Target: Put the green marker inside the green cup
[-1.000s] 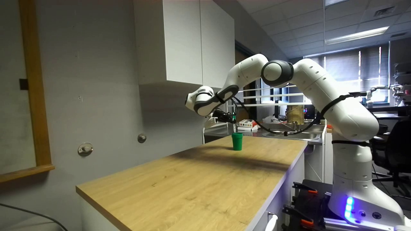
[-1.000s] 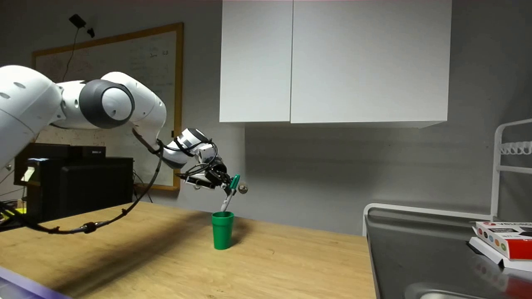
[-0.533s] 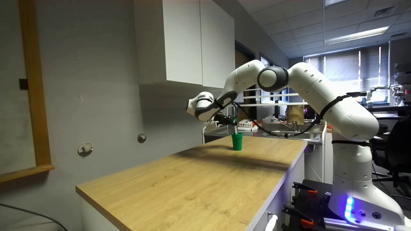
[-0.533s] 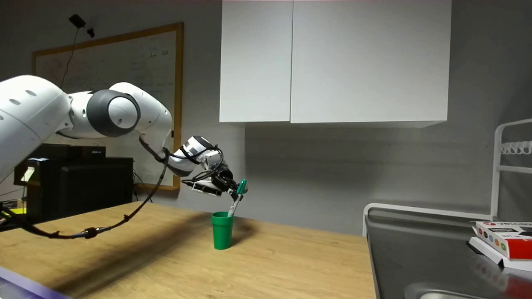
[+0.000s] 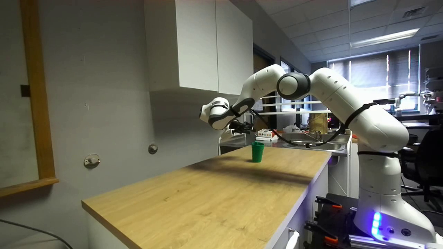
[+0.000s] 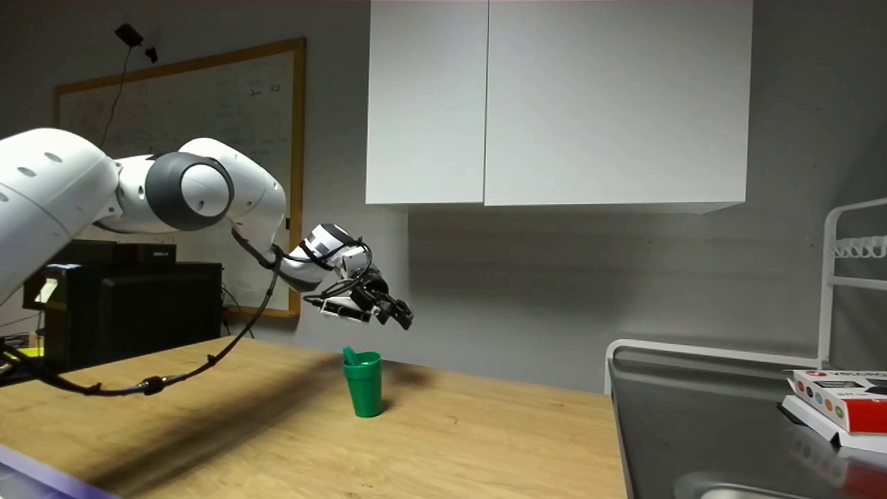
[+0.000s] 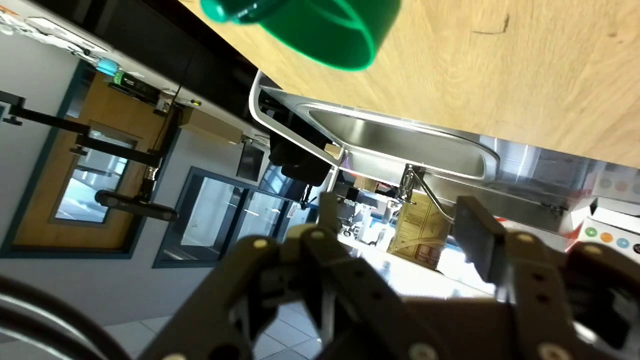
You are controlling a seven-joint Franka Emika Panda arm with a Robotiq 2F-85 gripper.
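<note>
The green cup (image 6: 365,390) stands on the wooden countertop, leaning slightly left in an exterior view; the cup (image 5: 257,154) also shows in another exterior view. Inside it rests the green marker (image 6: 351,356), its green cap poking above the rim and the lower part hidden by the cup wall. At the top of the wrist view, the marker's cap (image 7: 215,10) juts past the rim of the cup (image 7: 377,25). Above the cup, off to one side, my gripper (image 6: 393,320) is open. In the wrist view nothing lies between the parted fingers of the gripper (image 7: 400,225).
A steel sink (image 5: 328,146) adjoins the countertop (image 5: 207,193). Beside it a white and red box (image 6: 842,402) lies on the dark metal drainboard (image 6: 693,409). White wall cabinets (image 6: 554,104) hang above the counter.
The gripper first came down with the marker, then opened and let it go. The marker dropped into the cup and now leans left. The cup tipped slightly the same way.
</note>
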